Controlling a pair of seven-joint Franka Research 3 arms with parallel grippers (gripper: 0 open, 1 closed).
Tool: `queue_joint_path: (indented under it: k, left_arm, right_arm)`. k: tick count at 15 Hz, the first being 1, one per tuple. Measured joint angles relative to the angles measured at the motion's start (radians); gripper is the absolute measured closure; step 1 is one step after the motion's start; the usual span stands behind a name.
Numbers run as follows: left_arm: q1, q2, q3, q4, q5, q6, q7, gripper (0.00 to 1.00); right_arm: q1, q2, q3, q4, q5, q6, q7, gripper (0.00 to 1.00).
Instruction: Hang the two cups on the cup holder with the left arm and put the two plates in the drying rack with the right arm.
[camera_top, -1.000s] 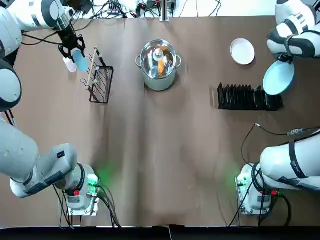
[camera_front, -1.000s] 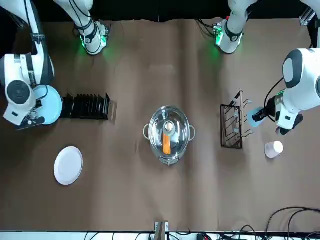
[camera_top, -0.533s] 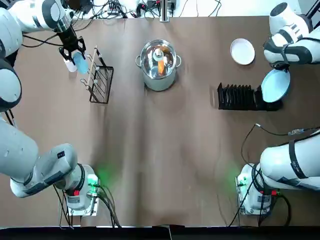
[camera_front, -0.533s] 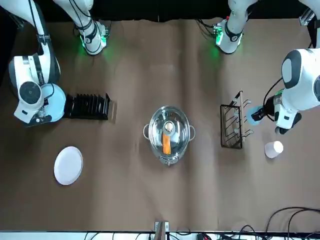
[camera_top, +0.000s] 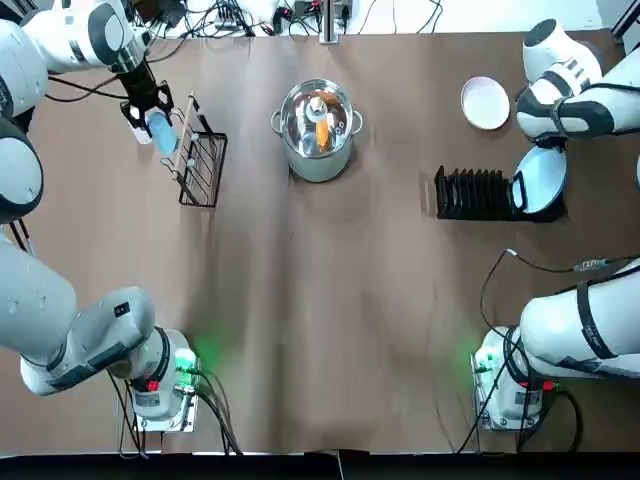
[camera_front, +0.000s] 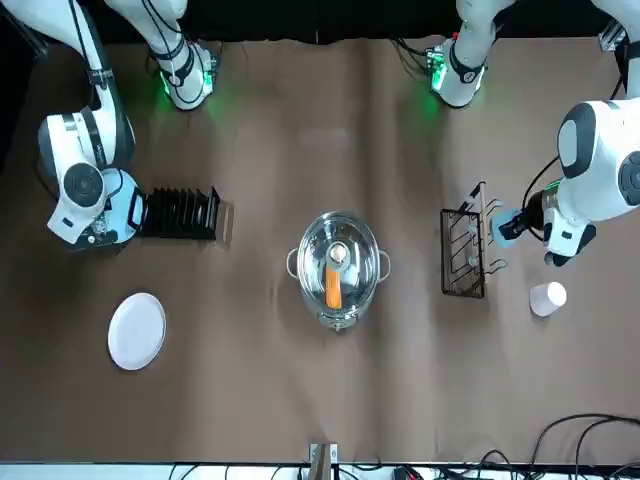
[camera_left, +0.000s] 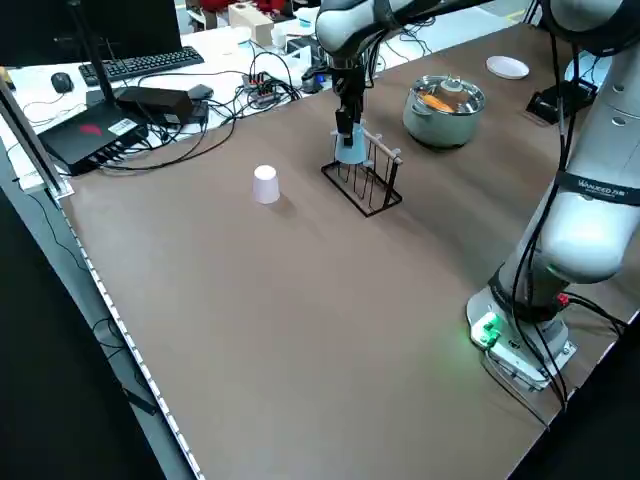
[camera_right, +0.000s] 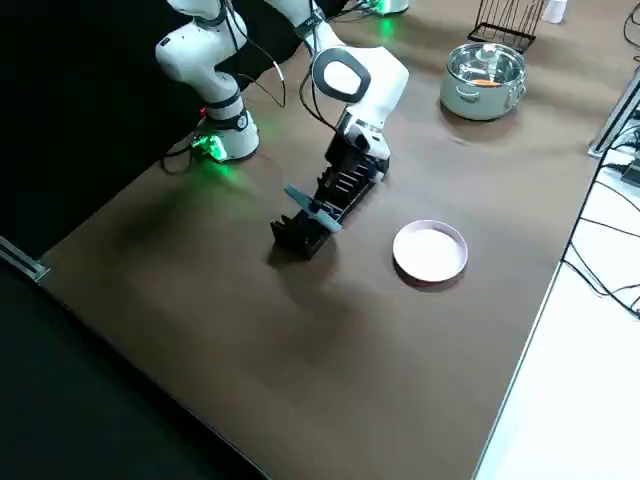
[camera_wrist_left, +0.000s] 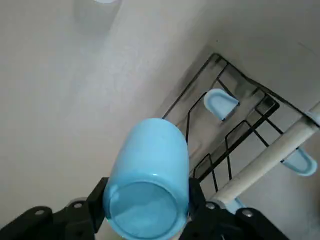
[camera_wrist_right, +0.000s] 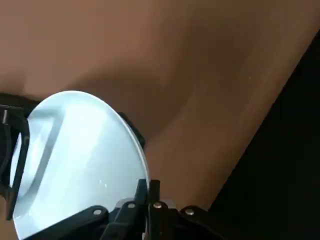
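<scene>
- The left gripper is clamping the light blue cup between its fingers, just beside the cup holder.
- The right gripper is pinching the light blue plate by its rim, over the drying rack end.

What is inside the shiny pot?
Inside the steel pot lies an orange carrot-like piece beside something pale. A see-through lid seems to cover it, and glare hides the rest of the bottom.

Blue cup at cup holder; white cup on table; blue plate apparently entering drying rack; white plate flat.
</scene>
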Motion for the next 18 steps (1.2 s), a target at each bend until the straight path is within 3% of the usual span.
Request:
queue_joint_path:
  k: [3, 4, 5, 6, 11, 14, 18]
  left_arm:
    - [0.000, 0.000, 0.000, -0.001, 0.001, 0.002, 0.000, 0.33]
    - [0.000, 0.000, 0.000, -0.001, 0.001, 0.003, 0.000, 0.31]
    - [0.000, 0.000, 0.000, 0.000, 0.002, 0.004, 0.000, 0.16]
    - [0.000, 0.000, 0.000, 0.000, 0.002, 0.005, 0.000, 0.07]
    - [0.000, 0.000, 0.000, 0.005, 0.002, 0.009, 0.000, 0.00]
    - [0.007, 0.000, 0.001, 0.046, 0.007, 0.017, 0.018, 0.00]
    - [0.041, 0.020, 0.016, 0.146, 0.092, 0.019, 0.193, 0.00]
  right_arm:
    - [0.000, 0.000, -0.001, 0.000, 0.000, 0.000, 0.006, 0.93]
    - [0.000, 0.000, -0.001, 0.000, 0.000, 0.000, 0.007, 0.86]
    - [0.000, 0.000, -0.001, 0.000, 0.000, 0.000, 0.009, 0.68]
    - [0.000, 0.000, -0.001, 0.000, 0.000, -0.001, 0.011, 0.58]
    - [0.000, 0.003, 0.001, 0.039, 0.000, 0.007, 0.038, 0.12]
    - [0.011, 0.055, 0.004, 0.133, 0.063, 0.028, 0.045, 0.17]
    - [0.044, 0.228, 0.005, 0.373, 0.263, 0.031, 0.054, 0.17]
